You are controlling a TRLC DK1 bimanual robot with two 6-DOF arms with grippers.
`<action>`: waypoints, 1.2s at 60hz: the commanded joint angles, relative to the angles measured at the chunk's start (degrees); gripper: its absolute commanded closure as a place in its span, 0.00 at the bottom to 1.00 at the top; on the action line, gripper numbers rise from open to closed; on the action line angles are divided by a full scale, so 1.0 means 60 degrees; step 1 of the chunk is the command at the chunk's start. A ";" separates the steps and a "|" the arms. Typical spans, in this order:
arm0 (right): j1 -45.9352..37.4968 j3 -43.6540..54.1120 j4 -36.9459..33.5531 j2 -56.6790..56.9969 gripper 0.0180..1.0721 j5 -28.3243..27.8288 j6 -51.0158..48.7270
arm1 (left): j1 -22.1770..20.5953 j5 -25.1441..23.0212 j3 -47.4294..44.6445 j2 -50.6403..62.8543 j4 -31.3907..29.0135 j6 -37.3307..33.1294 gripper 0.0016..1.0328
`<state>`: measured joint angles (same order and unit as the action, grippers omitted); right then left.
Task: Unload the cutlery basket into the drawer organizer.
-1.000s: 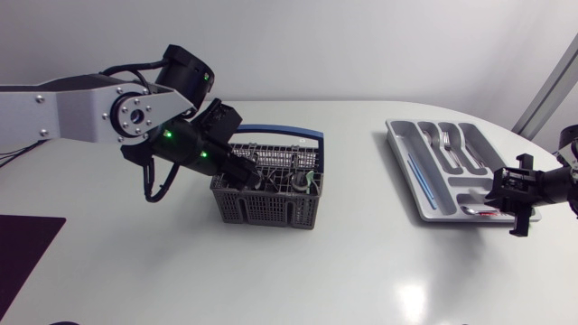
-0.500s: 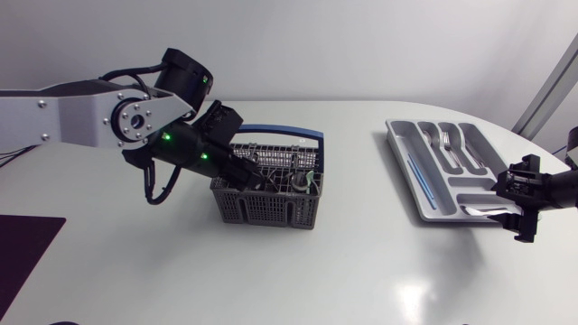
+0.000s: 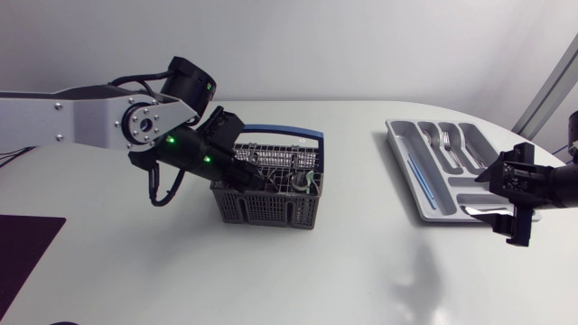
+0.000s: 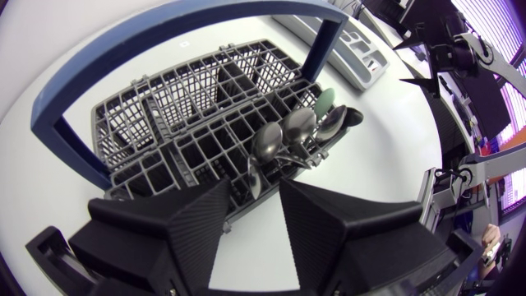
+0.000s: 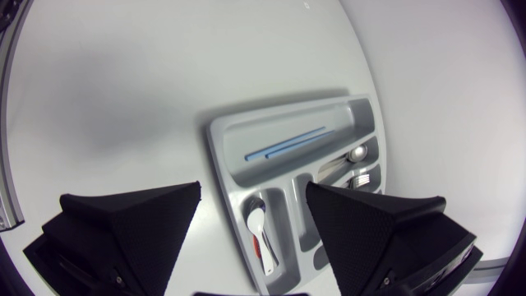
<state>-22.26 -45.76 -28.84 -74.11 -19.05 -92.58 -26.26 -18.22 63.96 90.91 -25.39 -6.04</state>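
white table (image 3: 271, 280): left gripper (image 4: 252, 196) over basket (image 3: 267, 210), right gripper (image 5: 251, 199) beside organizer (image 5: 275, 131)

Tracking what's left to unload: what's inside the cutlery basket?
In the cutlery basket, at least four spoons stand bowl-up in one end compartment, with a green piece beside them. Other cells look empty. The handles are hidden in the grid, and the left tool covers the nearest cells.

Hemmed in over the cutlery basket (image 3: 271, 208) by the blue handle (image 3: 284, 132) arching across it and by the left gripper (image 4: 252, 187), fingers apart, low at the near cells. Blocked just ahead of that gripper by upright spoons (image 4: 296, 125) (bowls bunched in one corner cell). Open across the tabletop (image 3: 357, 208) between basket and drawer organizer (image 3: 400, 158). Crowded at the organizer's near corner by the right gripper (image 5: 252, 189), fingers spread.
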 commanded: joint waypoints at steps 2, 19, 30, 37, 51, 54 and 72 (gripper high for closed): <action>0.0561 0.0214 -0.0496 0.0530 0.10 -0.0092 0.0707 | 0.0100 -0.0216 0.0179 0.0243 0.0042 0.0099 0.61; 0.2568 0.0331 -0.1126 0.1453 0.09 -0.0194 0.2861 | 0.0173 -0.0450 0.0208 0.0316 0.0042 0.0114 0.64; 0.3842 0.0287 -0.1228 0.1746 0.09 -0.0194 0.4106 | 0.0202 -0.0626 0.0282 0.0419 0.0042 0.0158 0.68; 0.4780 0.0170 -0.1214 0.1833 0.09 -0.0194 0.5175 | 0.0217 -0.0699 0.0311 0.0463 0.0042 0.0172 0.68; 0.6215 0.0024 -0.0906 0.1921 0.09 -0.0180 0.6860 | 0.0261 -0.0772 0.0340 0.0507 0.0042 0.0187 0.71; 0.6449 -0.0020 -0.0789 0.1892 0.09 -0.0180 0.7226 | 0.0275 -0.0772 0.0340 0.0522 0.0042 0.0187 0.72; 0.7782 -0.0401 -0.0188 0.1511 0.09 -0.0458 0.9379 | 0.0305 -0.0772 0.0340 0.0551 0.0042 0.0172 0.72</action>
<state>22.85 -46.59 -31.03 -63.57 -21.06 -41.23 -24.88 -22.26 64.66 93.06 -25.36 -5.78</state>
